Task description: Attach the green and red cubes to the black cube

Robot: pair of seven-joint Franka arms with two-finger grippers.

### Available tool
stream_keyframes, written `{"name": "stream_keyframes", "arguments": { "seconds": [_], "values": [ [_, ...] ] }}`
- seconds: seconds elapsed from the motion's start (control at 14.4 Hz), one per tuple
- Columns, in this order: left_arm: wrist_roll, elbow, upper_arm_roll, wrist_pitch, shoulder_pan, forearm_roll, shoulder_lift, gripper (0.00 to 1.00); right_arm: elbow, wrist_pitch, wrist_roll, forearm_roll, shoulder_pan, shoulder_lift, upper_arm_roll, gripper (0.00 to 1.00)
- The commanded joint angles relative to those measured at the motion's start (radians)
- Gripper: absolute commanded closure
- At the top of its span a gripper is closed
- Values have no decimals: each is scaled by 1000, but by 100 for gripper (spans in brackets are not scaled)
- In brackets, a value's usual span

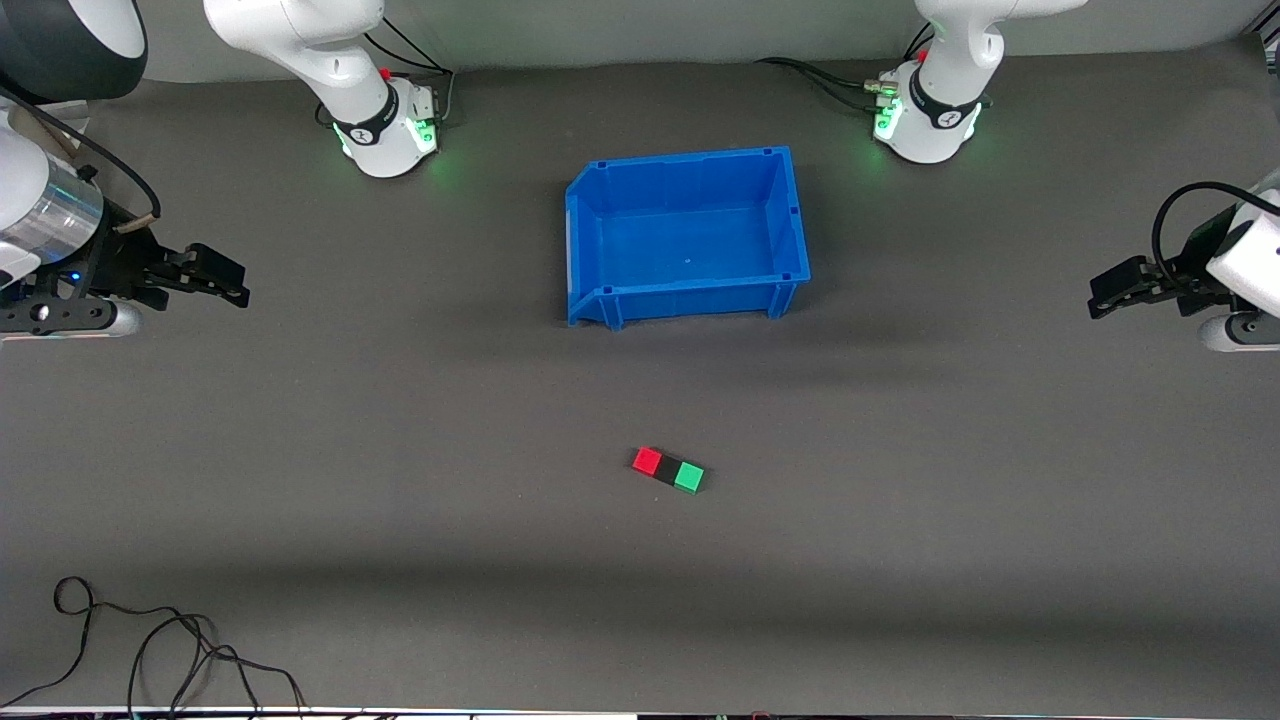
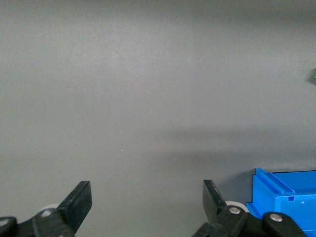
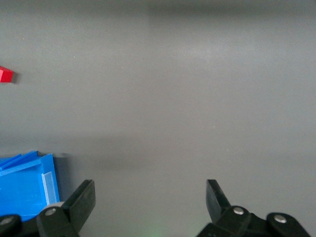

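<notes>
The red cube [image 1: 647,460], the black cube [image 1: 667,468] and the green cube [image 1: 688,477] lie touching in one short row on the grey table, black in the middle, nearer to the front camera than the blue bin. My right gripper [image 1: 238,285] hangs open and empty over the right arm's end of the table. My left gripper [image 1: 1098,298] hangs open and empty over the left arm's end. In the right wrist view the right gripper [image 3: 149,197] has only bare table between its fingers, with the red cube [image 3: 6,75] at the frame's edge. The left gripper [image 2: 146,200] likewise frames bare table.
An empty blue bin [image 1: 690,300] stands mid-table between the arm bases and the cubes; its corner shows in both wrist views [image 2: 286,197] [image 3: 24,185]. Loose black cables [image 1: 150,650] lie at the table's front edge toward the right arm's end.
</notes>
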Motion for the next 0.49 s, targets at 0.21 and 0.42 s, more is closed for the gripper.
{"name": "stream_keyframes", "arguments": {
  "seconds": [0.21, 0.42],
  "values": [
    [15, -8, 3, -4, 2, -1, -11, 0, 9, -14, 3, 15, 4, 1, 0, 0],
    [15, -8, 3, -1, 1, -3, -8, 0, 9, -14, 3, 15, 3, 1, 0, 0]
  ]
}}
